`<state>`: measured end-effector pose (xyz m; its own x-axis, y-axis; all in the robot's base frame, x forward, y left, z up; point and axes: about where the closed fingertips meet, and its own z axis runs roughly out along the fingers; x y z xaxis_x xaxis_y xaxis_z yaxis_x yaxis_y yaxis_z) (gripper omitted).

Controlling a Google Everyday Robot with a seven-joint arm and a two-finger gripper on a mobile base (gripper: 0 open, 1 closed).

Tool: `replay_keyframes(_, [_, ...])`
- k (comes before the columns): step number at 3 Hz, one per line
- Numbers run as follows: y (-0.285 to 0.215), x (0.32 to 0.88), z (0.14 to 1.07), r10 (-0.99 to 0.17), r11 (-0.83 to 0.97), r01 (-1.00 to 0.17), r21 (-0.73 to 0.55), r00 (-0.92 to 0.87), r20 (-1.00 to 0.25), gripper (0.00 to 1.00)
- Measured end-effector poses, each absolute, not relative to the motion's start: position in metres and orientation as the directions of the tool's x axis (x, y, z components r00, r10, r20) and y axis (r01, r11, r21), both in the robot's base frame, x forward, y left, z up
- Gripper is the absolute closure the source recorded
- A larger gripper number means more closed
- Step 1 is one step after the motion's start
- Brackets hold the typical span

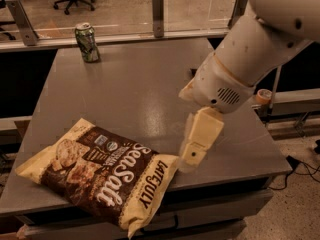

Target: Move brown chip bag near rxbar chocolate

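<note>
The brown chip bag (102,176) lies flat at the front left of the grey table (130,89), with white "Sea Salt" lettering and its cream "Late July" end toward the front edge. My gripper (195,151) hangs from the large white arm (240,59) just right of the bag's cream end, low over the table and close to the bag; I cannot tell whether it touches. The rxbar chocolate is hidden behind the arm.
A green drink can (87,42) stands upright at the back left of the table. A glass barrier with metal posts (158,11) runs along the back edge. A lower shelf holding a roll of tape (263,95) lies to the right.
</note>
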<state>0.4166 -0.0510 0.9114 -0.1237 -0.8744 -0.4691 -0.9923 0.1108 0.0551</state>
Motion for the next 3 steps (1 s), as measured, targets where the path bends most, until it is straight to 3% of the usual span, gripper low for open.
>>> replay_keyframes(1, [-0.024,0.401,0.9,-0.845,0.112,-0.984,0.138,-0.168,-0.508,0.0])
replay_keyframes(3, [-0.02,0.404,0.843,-0.794,0.218,-0.949,0.227,-0.307,-0.525,0.0])
